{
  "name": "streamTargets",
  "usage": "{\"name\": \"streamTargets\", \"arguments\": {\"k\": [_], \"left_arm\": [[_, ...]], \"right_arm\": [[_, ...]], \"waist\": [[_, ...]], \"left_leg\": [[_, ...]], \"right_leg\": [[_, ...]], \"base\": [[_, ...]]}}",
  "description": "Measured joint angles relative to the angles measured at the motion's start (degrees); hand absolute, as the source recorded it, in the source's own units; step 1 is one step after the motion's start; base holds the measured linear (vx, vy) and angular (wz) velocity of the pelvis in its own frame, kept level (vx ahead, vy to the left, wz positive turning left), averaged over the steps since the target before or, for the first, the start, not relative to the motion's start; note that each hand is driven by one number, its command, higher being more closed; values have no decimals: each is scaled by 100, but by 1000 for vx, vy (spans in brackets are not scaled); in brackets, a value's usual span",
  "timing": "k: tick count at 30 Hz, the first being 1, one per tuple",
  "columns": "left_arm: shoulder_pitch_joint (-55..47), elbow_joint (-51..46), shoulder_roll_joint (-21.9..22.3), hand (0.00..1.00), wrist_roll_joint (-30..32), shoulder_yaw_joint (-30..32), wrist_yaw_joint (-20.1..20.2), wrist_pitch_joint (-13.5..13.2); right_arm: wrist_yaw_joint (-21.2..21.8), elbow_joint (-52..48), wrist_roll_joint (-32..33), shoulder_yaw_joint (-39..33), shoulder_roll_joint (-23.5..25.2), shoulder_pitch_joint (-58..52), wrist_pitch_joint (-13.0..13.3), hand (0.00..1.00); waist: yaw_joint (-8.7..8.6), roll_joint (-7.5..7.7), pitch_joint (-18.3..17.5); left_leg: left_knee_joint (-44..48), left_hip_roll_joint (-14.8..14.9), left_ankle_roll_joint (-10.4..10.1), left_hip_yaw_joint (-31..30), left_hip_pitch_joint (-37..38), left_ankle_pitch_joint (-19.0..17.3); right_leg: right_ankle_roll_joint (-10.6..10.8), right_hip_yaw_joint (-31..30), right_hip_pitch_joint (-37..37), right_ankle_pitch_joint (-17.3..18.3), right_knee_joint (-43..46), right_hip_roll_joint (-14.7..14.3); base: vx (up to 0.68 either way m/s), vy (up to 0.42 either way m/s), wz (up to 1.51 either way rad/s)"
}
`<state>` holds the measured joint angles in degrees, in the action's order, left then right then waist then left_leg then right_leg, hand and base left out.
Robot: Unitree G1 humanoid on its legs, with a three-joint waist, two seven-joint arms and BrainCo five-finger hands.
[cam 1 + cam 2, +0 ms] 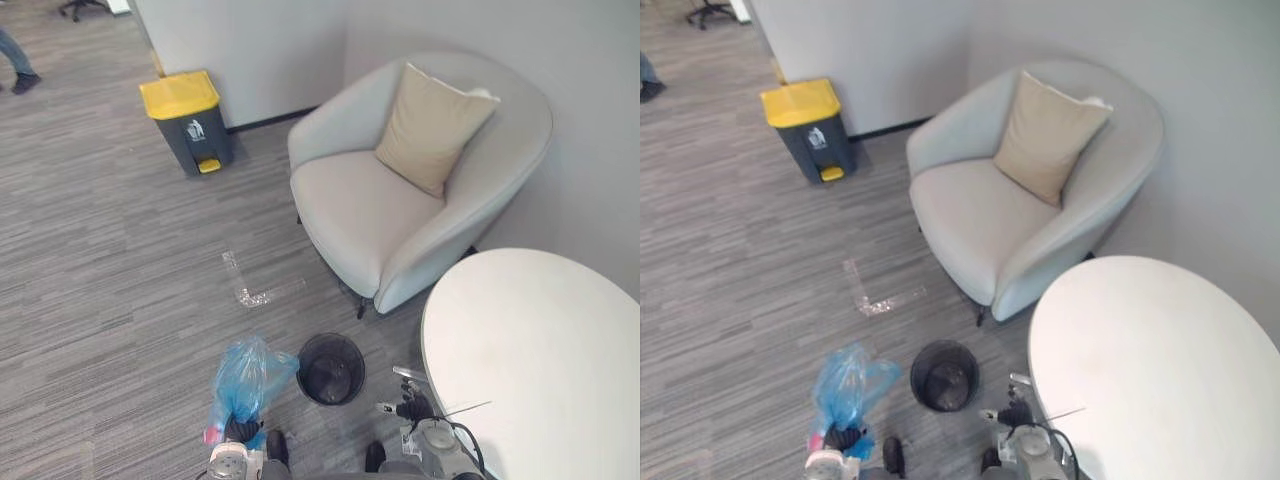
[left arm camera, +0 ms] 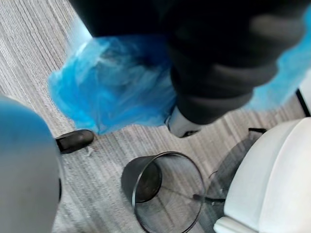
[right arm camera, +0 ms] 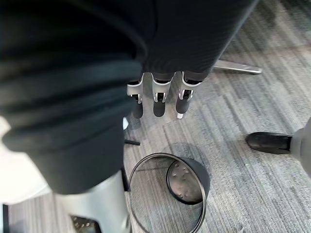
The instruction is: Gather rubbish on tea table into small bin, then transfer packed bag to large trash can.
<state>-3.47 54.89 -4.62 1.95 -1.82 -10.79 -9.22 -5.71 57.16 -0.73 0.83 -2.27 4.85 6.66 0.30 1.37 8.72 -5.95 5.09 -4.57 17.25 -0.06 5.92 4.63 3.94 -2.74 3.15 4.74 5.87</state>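
Observation:
A blue plastic bag (image 1: 245, 383) hangs low over the carpet at the lower left, with my left hand (image 1: 240, 432) shut on its gathered top. In the left wrist view the bag (image 2: 112, 82) bulges past the hand's dark cover (image 2: 218, 73). Just to its right the small black mesh bin (image 1: 330, 368) stands on the floor with no liner. The large grey trash can with a yellow lid (image 1: 188, 120) stands by the far wall. My right hand (image 3: 158, 99) hangs open to the right of the small bin (image 3: 167, 194), beside the white round tea table (image 1: 540, 350).
A pale armchair (image 1: 400, 210) with a beige cushion (image 1: 432, 125) stands against the wall behind the table. Clear tape (image 1: 245, 285) marks the carpet between me and the trash can. A person's foot (image 1: 22, 80) shows at the far left.

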Motion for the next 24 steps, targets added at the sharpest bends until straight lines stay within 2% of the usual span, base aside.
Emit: {"name": "streamTargets", "arguments": {"k": [4,5,6,7,9,11,12,14,15,16,17,18,19,21,22,23,24], "left_arm": [[447,-52,17,100,4,34,22,1],[454,-195,105,100,4,85,82,-4],[456,-237,111,100,4,122,103,-2],[443,-308,124,100,4,130,108,0],[329,-492,132,100,3,197,109,-3],[264,-602,136,100,0,298,105,-3],[262,-613,219,100,-3,309,98,1],[133,-597,355,100,-9,293,97,2],[152,-587,481,100,-48,211,102,5],[131,-589,567,100,-106,182,97,2],[116,-589,588,100,-116,181,97,2],[76,-590,604,100,-143,181,95,2],[65,-595,595,100,-187,181,94,2],[78,-658,555,100,-204,134,92,0],[67,-696,510,100,-203,1,96,1],[76,-697,506,100,-201,-24,95,0],[119,-696,486,100,-201,-35,96,1]], "right_arm": [[-34,-203,-160,48,4,51,-71,0],[-49,-283,-162,34,0,38,-80,0],[-57,-327,-162,36,24,18,-85,0],[-54,-467,-162,36,69,-78,-86,0],[-48,-489,-161,39,167,-87,-75,0],[-49,-509,-161,41,240,-39,-64,0],[-61,-521,-154,36,216,72,-61,0],[-89,-527,-151,38,201,145,-58,0],[-132,-526,-146,32,136,157,-57,0],[-165,-511,-145,31,101,31,-68,0],[-172,-511,-146,29,100,-12,-71,0],[-203,-511,-144,-13,115,-69,-72,0],[-217,-514,-141,-47,114,-42,-69,0],[-236,-515,-140,-128,104,-24,-66,0],[-254,-512,-138,-254,93,-67,-67,0],[-274,-507,-136,-292,75,-94,-67,0],[-279,-476,-135,-294,22,-113,-68,0]], "waist": [[0,77,135],[12,49,176],[6,47,190],[15,62,199],[59,148,134],[224,252,74],[361,227,65],[436,75,66],[333,-210,115],[294,-309,84],[294,-333,71],[296,-347,63],[301,-287,91],[306,-221,118],[283,-208,124],[266,-182,139],[253,-223,119]], "left_leg": [[546,56,229,18,-468,-142],[734,173,286,23,-531,-219],[840,174,311,-16,-570,-237],[1030,141,334,-157,-619,-270],[1299,121,335,-317,-823,-273],[1520,130,281,-375,-1135,-236],[1598,219,164,-378,-1365,-124],[1503,312,115,-424,-1522,45],[1302,418,99,-731,-1598,272],[1065,463,39,-892,-1583,409],[989,485,33,-913,-1572,407],[781,569,-197,-842,-1559,178],[729,597,-219,-703,-1583,86],[1199,523,-135,-561,-1690,100],[1953,433,5,-478,-1706,-87],[2210,400,119,-425,-1690,-444],[2560,425,218,-238,-1693,-828]], "right_leg": [[14,153,-653,-10,892,110],[58,144,-652,118,1198,140],[-19,163,-780,419,1837,200],[41,135,-830,762,2942,308],[112,10,-678,1006,3651,337],[166,-162,-491,1321,3342,299],[67,-172,-362,1599,2708,131],[-217,-89,-188,1811,2047,-55],[-317,177,-115,1715,1849,-221],[-363,377,-108,1689,1847,-315],[-388,471,-123,1675,1837,-342],[-500,672,-108,1565,1699,-381],[-582,795,-108,1435,1547,-337],[-629,976,-129,1299,1458,-200],[-602,1147,-121,1222,1390,-66],[-564,1258,-121,1170,1350,-3],[-485,1433,-122,1117,1306,107]], "base": [[-96,11,1],[-77,-3,18],[-60,-30,37],[-39,-38,44],[-107,-135,51],[-171,-191,19],[-275,-237,-15],[-264,-181,5],[-306,-152,66],[-306,-152,78],[-294,-120,71],[-242,-65,55],[-263,-58,49],[-99,29,45],[-85,58,67],[-117,142,83],[-74,120,63]]}}
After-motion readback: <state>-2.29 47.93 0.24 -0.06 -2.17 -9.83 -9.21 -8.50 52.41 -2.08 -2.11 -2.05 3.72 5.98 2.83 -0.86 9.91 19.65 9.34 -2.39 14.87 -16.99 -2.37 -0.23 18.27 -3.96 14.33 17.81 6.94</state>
